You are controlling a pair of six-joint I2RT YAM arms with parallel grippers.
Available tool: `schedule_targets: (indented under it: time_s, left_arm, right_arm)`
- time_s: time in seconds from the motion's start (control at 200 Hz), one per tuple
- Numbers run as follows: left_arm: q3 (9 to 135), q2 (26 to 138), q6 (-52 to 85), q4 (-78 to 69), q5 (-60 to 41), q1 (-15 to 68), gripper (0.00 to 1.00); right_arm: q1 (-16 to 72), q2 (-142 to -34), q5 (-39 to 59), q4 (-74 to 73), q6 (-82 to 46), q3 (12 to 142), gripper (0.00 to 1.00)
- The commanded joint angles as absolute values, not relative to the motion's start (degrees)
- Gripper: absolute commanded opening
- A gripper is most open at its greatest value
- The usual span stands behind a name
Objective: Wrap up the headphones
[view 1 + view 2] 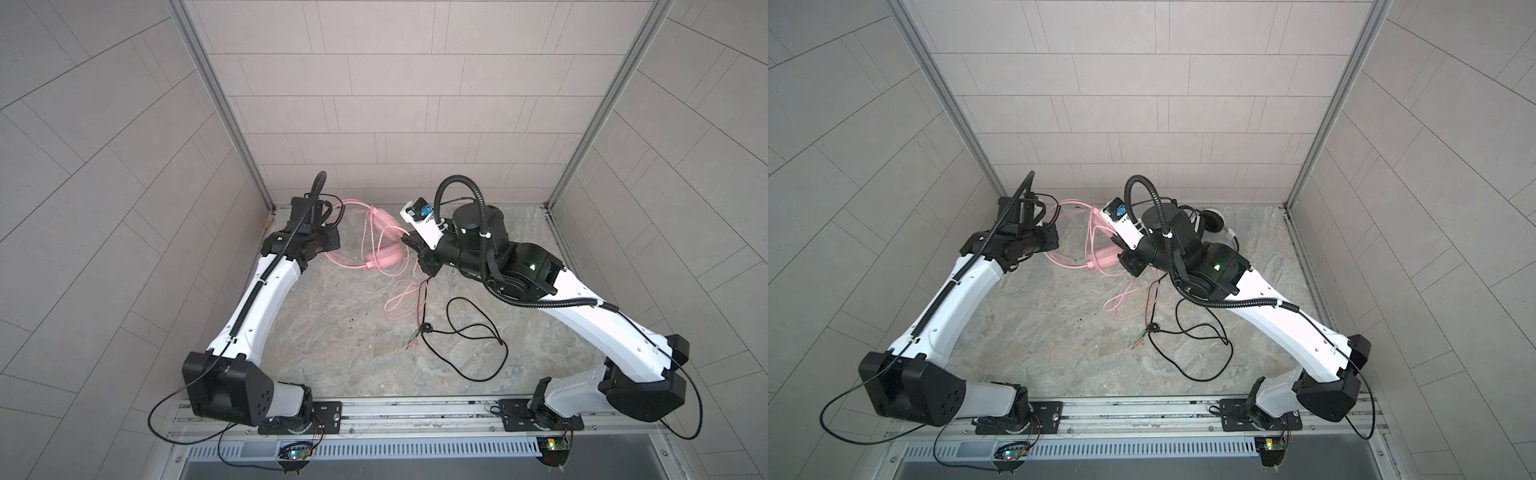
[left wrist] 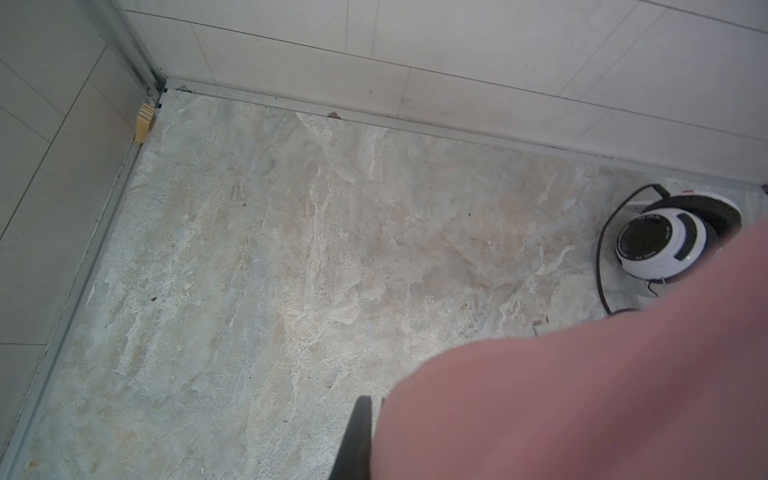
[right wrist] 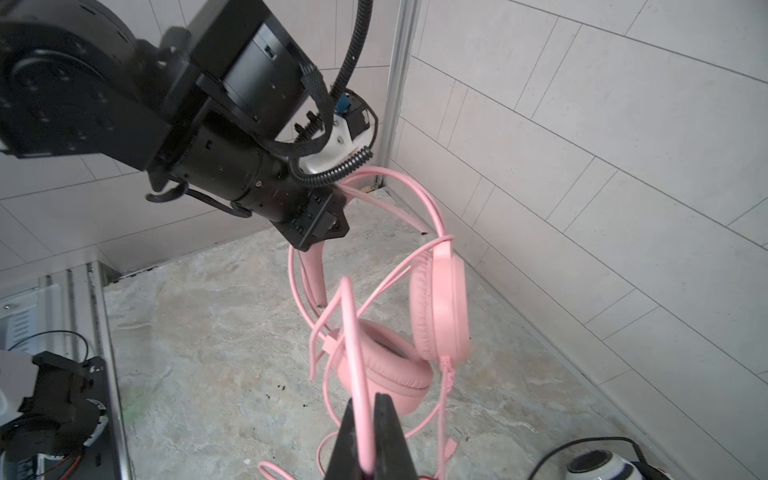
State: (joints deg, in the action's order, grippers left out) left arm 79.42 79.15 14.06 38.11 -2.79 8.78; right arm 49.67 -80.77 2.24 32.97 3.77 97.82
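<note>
left hand (image 3: 328, 218) clamped on pink headset (image 3: 440, 307) band, earcups hanging below | right hand (image 3: 365, 440) pinching pink cable (image 3: 353, 332)

Headsets: 2. One pink headset (image 1: 384, 259) at 11 o'clock from the middle of the table (image 1: 332, 353), one white-and-black headset (image 1: 1213, 217) at 1 o'clock.
Cables: 2. One pink cable (image 3: 355, 340), one black cable (image 2: 598, 257).
Robot arms: 2. Left arm (image 1: 266, 299) at 9 o'clock, right arm (image 1: 582, 316) at 3 o'clock.
Wooden block (image 2: 144, 123): 1, at a table corner.
</note>
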Motion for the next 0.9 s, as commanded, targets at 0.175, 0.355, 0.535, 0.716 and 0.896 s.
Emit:
schedule_targets:
  time_s: [0.175,0.355,0.535,0.716,0.896]
  left_arm:
    - [81.4,73.0,3.7,40.0,-2.6,8.7,0.0]
    - [81.3,70.4,3.2,38.8,2.0,8.6,0.0]
    - [81.3,69.8,1.3,39.1,-3.2,8.6,0.0]
    - [81.2,69.6,-2.0,41.5,-8.9,8.6,0.0]
    - [80.9,70.6,-4.0,43.8,-19.8,8.7,0.0]
  right_arm:
    - [44.1,-78.7,-2.8,38.2,8.7,99.6,0.0]
    - [43.5,-78.2,-1.7,41.3,7.9,100.1,0.0]
    - [42.4,-78.7,-4.4,43.1,8.9,100.1,0.0]
    - [41.5,-79.6,-4.4,43.1,13.3,100.2,0.0]
    - [40.3,-80.9,1.0,36.2,14.2,99.4,0.0]
